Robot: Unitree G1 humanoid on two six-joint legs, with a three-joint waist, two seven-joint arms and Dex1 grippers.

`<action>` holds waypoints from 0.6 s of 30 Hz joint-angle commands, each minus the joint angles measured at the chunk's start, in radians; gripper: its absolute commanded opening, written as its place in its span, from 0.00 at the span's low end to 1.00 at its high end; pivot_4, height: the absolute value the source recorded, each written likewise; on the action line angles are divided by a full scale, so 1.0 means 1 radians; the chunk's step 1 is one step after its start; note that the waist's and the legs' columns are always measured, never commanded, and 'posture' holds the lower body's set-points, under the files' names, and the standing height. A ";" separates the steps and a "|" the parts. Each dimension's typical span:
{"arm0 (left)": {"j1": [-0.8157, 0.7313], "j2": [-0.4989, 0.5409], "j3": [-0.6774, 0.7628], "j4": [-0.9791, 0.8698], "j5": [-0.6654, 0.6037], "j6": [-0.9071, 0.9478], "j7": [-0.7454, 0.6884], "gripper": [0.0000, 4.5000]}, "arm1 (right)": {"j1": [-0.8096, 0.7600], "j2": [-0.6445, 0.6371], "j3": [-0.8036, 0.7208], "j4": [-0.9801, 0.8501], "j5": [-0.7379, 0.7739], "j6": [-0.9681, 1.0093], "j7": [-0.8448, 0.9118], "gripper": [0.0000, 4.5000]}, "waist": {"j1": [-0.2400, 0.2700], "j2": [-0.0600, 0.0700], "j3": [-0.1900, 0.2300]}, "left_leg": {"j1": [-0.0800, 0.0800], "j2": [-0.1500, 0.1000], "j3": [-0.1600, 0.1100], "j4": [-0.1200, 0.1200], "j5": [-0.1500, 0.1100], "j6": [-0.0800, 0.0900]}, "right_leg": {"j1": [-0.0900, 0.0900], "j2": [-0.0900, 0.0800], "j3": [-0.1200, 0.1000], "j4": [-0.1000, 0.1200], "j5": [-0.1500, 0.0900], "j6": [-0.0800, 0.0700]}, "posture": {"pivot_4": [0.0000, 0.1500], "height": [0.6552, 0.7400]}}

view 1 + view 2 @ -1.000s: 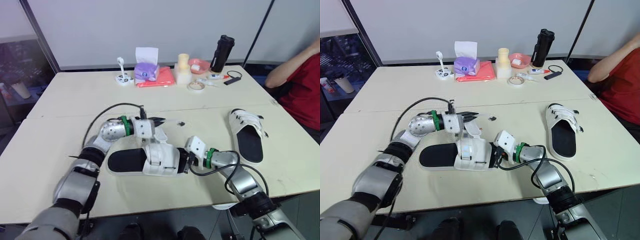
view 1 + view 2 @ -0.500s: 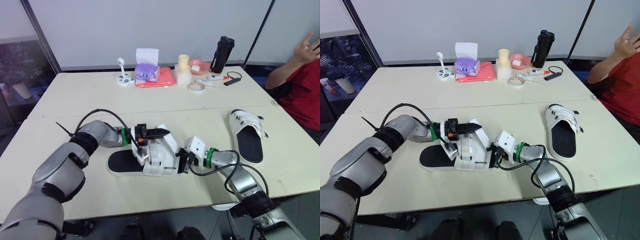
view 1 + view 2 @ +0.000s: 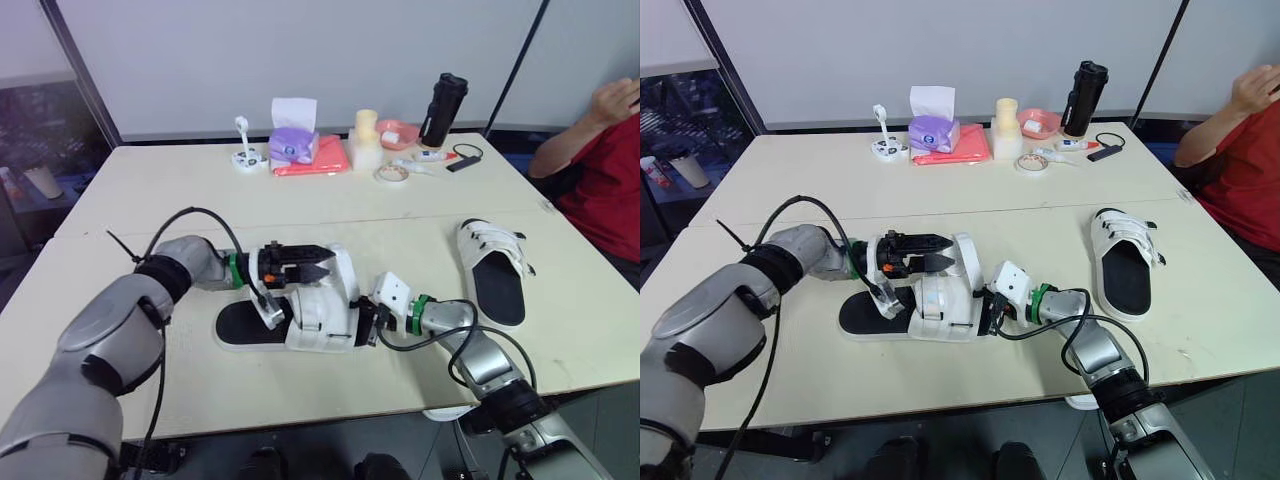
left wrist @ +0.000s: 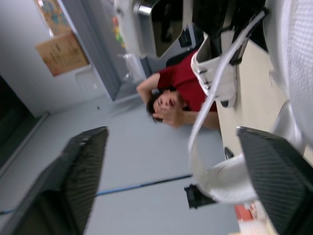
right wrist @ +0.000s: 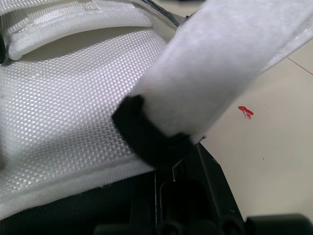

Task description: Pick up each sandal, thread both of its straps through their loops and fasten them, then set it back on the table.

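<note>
A white sandal point(image 3: 318, 318) with a black insole lies near the table's front edge. One of its straps point(image 3: 343, 272) stands up loose above the upper. My left gripper point(image 3: 312, 264) hovers open just over that upper, and in the left wrist view the strap point(image 4: 215, 93) curves between its two spread fingers point(image 4: 80, 169) without being pinched. My right gripper point(image 3: 368, 325) is shut and sits against the sandal's toe end, where the white woven upper point(image 5: 73, 83) and a strap point(image 5: 225, 63) lie close before it. A second white sandal point(image 3: 493, 268) rests at the right with its straps lying across.
At the table's far side stand a tissue box point(image 3: 293, 143), a red cloth point(image 3: 312, 157), a black bottle point(image 3: 444, 107), a pink bowl point(image 3: 397, 130) and a tape roll point(image 3: 391, 173). A person in red point(image 3: 600, 170) sits at the right edge.
My left gripper swung from beyond the sandal to above its upper, then opened and let the strap go. The right gripper stayed at the toe end.
</note>
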 commanded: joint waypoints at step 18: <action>0.467 -0.065 0.794 -0.810 -2.324 1.284 -1.762 0.96 | 0.030 -0.003 0.058 0.196 -0.096 0.035 -0.011 0.00 | -0.009 0.003 -0.002 | 0.001 0.010 0.000 0.000 0.000 0.000 | 0.000 0.003 0.000 0.000 0.003 -0.008 | 1.00 1.00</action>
